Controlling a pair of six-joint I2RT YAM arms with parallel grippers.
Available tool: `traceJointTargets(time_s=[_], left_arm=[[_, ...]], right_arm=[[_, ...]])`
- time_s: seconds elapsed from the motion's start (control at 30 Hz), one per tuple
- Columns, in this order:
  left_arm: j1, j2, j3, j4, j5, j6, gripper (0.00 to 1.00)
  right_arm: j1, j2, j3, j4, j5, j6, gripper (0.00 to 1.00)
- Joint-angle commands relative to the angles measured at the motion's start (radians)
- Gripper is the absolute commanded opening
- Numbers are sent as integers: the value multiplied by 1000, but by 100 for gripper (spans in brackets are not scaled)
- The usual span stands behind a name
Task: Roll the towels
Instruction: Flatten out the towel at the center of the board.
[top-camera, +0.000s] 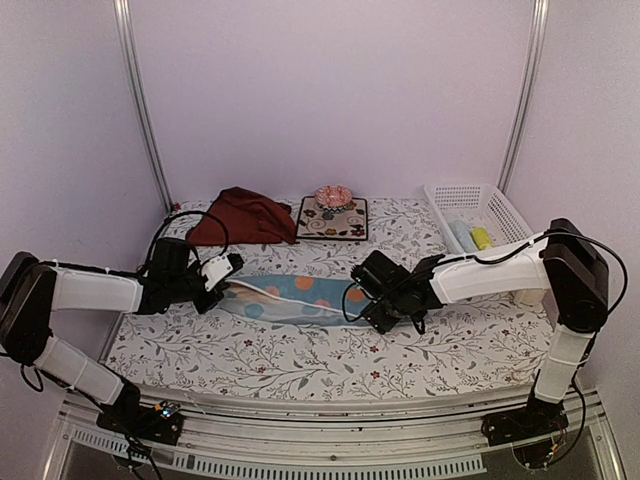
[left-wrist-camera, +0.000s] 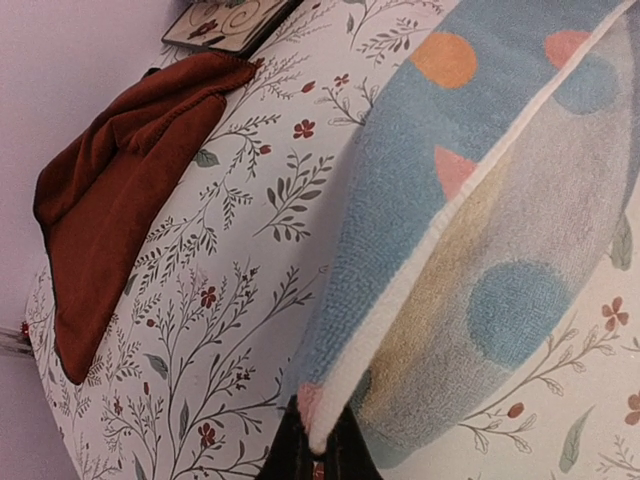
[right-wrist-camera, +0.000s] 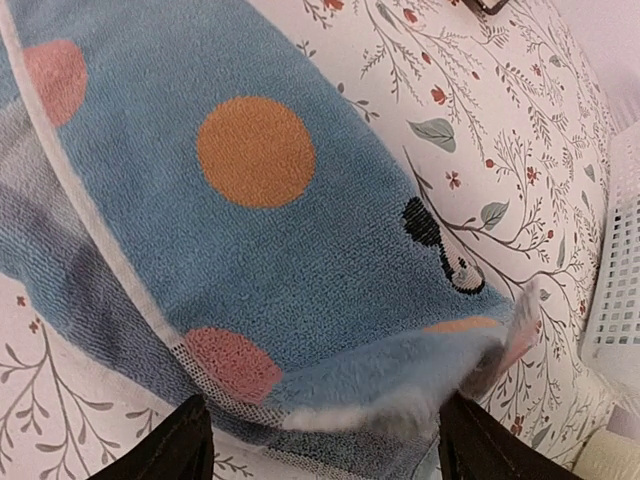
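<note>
The blue dotted towel (top-camera: 290, 297) lies folded lengthwise, white hem showing; left jaws pinch its 9 o'clock end, right jaws stand open at 3 o'clock. The desk (top-camera: 300, 365) is uncovered toward 6 o'clock.

Pale lilac walls (top-camera: 330, 90) (metal corner rails (top-camera: 142, 100)) enclose floral-covered table (top-camera: 300, 360).

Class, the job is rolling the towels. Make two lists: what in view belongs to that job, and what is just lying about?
Belongs to the job: spotted blue towel; red towel; yellow towel; pale blue towel.

Just lying about: mat; pink thing on it; basket holding the two small towels; table cover.
</note>
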Motion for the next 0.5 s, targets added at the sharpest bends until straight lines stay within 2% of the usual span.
traceJointTargets(time_s=[0.0, 0.2, 0.47], left_arm=[[-10, 0, 29, 2, 19, -14, 0], [-11, -12, 41, -10, 28, -8, 0], [-12, -16, 44, -22, 42, 11, 0]], right_arm=[[-5, 10, 56, -88, 12, -125, 77], [-5, -30, 77, -73, 6, -281, 75], [-3, -47, 14, -8, -27, -558, 75]])
